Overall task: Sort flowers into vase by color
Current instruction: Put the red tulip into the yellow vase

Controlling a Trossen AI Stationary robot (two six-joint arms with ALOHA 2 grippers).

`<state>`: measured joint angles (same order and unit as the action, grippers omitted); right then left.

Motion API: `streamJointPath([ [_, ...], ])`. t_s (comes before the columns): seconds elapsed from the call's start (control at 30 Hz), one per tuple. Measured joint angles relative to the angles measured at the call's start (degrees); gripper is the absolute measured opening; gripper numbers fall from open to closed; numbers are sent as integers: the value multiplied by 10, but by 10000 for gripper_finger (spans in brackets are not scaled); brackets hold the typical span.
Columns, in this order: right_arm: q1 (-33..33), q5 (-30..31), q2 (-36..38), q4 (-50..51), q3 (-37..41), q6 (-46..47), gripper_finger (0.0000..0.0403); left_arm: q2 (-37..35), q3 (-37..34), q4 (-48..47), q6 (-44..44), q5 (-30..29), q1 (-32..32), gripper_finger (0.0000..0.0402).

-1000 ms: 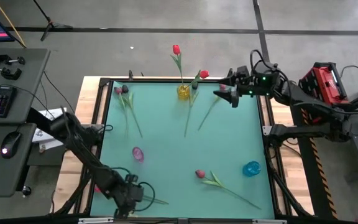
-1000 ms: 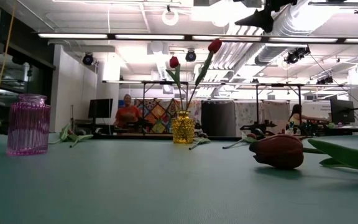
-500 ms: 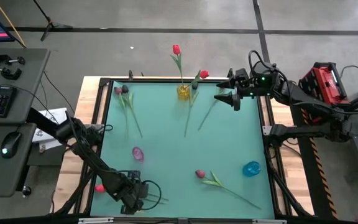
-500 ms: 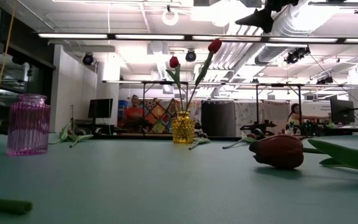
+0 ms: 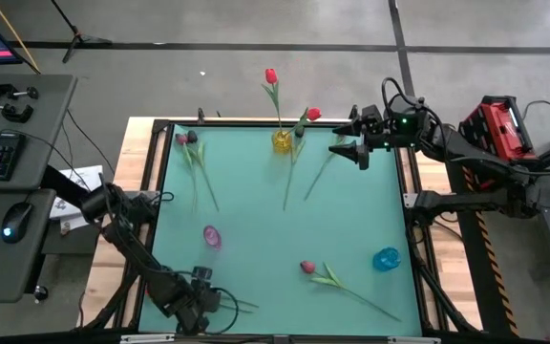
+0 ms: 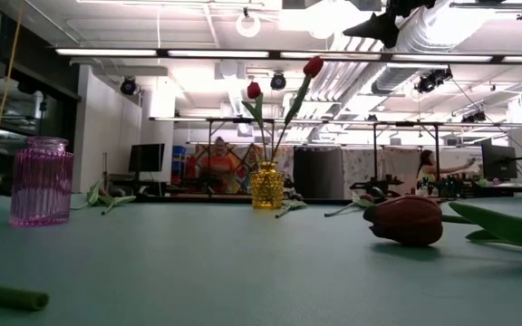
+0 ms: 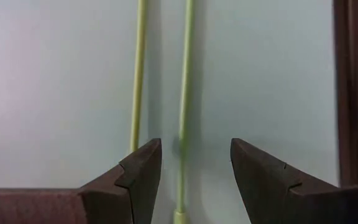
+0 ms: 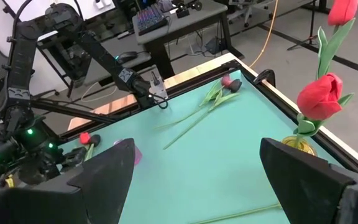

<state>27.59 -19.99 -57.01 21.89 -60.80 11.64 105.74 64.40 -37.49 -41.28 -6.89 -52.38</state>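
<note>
The left gripper (image 7: 194, 163) at the teal table's (image 5: 256, 239) seven o'clock corner stands open, astride one thin green stem (image 7: 185, 93) — not gripping it; the right gripper (image 5: 349, 139), at one o'clock, gapes wide, empty.

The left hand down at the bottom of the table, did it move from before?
Yes. In the high view the left hand moved only very slightly.

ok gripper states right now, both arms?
Left gripper: open, a flower stem between its fingers, not gripped.
Right gripper: open, empty, near the yellow vase.
</note>
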Motion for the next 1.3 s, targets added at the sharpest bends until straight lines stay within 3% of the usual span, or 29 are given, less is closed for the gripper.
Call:
streamJointPath([
  [0.2,0,0,0,0,0,14,334,17,2,-7,-16,11,3,145],
  [0.4,0,0,0,0,0,31,334,12,1,-12,-81,26,11,15],
  [0.53,0,1,0,0,0,35,334,-17,-2,-21,-113,39,23,4],
  [0.77,0,1,0,0,0,35,334,-154,19,-14,-102,33,52,1],
  [0.87,0,1,0,0,0,36,334,-220,36,-13,-103,-9,78,1],
  [1.03,0,-7,0,-5,0,39,334,-317,40,34,-96,-182,143,0],
  [1.1,0,-30,0,-15,0,45,334,-347,40,67,-96,-223,184,0],
  [1.3,-30,-111,0,-88,0,96,334,-397,40,242,-112,-184,318,0],
])
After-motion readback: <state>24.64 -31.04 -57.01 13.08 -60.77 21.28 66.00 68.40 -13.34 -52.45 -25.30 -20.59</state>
